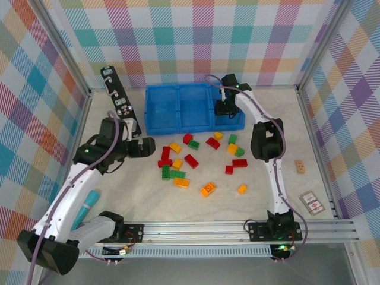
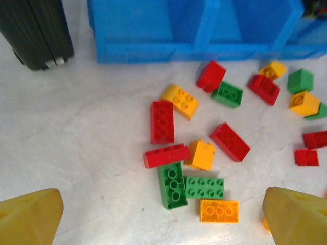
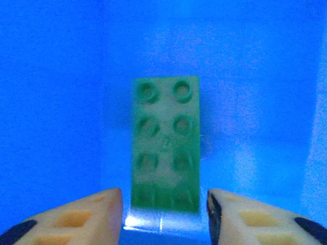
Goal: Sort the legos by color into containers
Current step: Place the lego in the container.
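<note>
**A:** Closest to us, what is our left tool (image 2: 163,219) doing?

**B:** It hangs over the table (image 1: 148,196) with its yellow fingertips (image 2: 30,219) spread wide and nothing between them. It faces the loose legos (image 1: 191,161), we think so that it can drop onto any brick in the scatter.

**A:** And the scatter itself?

**B:** Red, yellow-orange and green bricks lie mixed on the table, just in front of the blue bin (image 1: 178,128).

**A:** Farther back?

**B:** Our right tool (image 3: 164,214) reaches down into the bin's right-hand compartment (image 1: 236,119). A green brick (image 3: 166,143) lies flat there on the blue floor, studs up. The jaws stand parted on either side of its near end, with a sliver of gap on each side. We read that as gripping nothing, since the brick rests on its own. We take this compartment to be the one for green.

**A:** How much remains?

**B:** Nearly everything, we judge.
</note>
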`<state>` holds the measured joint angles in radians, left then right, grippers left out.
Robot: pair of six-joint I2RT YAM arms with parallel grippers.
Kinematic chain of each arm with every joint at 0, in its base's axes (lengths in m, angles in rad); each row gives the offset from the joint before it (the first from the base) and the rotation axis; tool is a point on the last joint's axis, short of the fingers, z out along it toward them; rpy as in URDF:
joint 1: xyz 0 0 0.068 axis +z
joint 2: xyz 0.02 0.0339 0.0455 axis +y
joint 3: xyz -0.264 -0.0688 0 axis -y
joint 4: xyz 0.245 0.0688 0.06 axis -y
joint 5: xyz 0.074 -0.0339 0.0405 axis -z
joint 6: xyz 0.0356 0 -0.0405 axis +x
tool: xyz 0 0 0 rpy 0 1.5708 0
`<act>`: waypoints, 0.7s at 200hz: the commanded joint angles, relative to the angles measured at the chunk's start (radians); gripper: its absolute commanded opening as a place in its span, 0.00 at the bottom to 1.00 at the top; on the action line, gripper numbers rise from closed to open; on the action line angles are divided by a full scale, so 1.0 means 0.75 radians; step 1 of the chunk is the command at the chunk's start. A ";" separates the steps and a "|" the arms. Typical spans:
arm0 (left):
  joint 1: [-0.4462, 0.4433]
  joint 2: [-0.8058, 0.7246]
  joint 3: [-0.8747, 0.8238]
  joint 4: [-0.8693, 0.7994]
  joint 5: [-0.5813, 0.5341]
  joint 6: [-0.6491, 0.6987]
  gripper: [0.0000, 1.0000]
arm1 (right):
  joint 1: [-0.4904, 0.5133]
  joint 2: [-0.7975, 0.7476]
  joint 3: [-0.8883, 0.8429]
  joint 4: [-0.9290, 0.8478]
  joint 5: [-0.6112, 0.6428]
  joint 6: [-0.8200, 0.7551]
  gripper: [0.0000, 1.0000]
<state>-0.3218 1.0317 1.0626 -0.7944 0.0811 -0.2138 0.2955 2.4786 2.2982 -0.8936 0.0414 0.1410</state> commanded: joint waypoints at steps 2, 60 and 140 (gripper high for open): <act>-0.077 0.071 -0.045 0.068 -0.105 -0.098 1.00 | 0.007 -0.091 -0.039 0.016 -0.041 -0.015 0.54; -0.160 0.330 -0.077 0.136 -0.181 -0.212 1.00 | 0.013 -0.238 -0.135 0.042 -0.088 -0.026 0.66; -0.308 0.608 -0.035 0.162 -0.279 -0.325 0.98 | 0.025 -0.528 -0.403 0.119 -0.151 -0.059 0.71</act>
<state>-0.5179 1.4315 1.0161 -0.6697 -0.0814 -0.4171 0.3027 2.1651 2.0514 -0.8310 -0.0292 0.1169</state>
